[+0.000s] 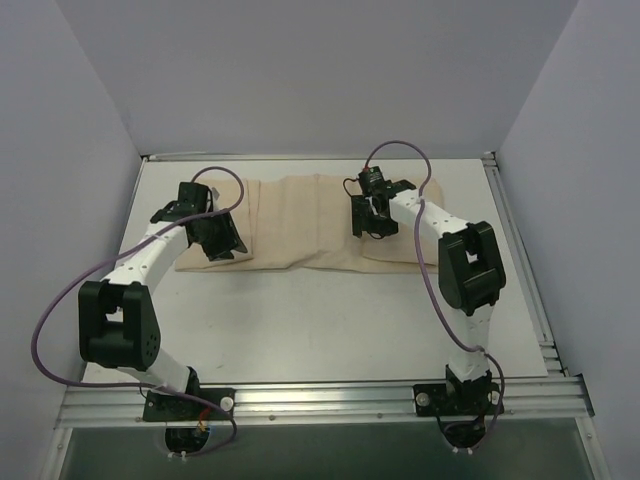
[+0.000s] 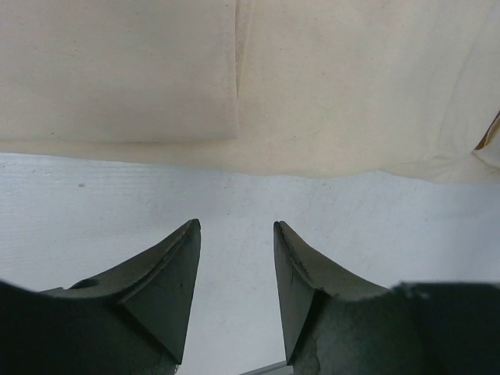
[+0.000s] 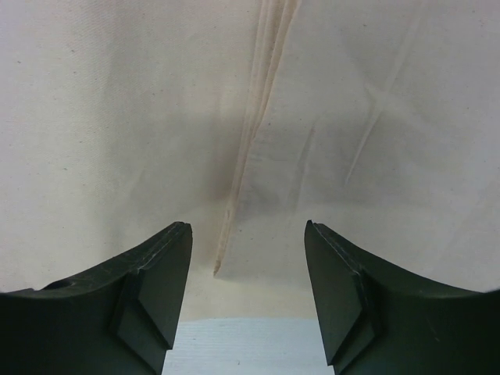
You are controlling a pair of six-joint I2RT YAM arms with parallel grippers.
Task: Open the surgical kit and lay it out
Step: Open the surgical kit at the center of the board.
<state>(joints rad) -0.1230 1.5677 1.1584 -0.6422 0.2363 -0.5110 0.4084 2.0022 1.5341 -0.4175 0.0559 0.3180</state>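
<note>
Cloth wrap (image 1: 300,225), beige and finely woven, lies folded, seemingly rectangular.

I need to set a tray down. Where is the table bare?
Bare: the wide band of table between the near edge of the cloth wrap and the arm bases. Crowded: at the wrap, where the left hand and right hand hover, both open.

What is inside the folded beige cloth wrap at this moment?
Nothing inside shows. The cloth wrap lies folded shut on the white table, its flaps overlapping. Whatever it holds is covered by the cloth in every view.
</note>
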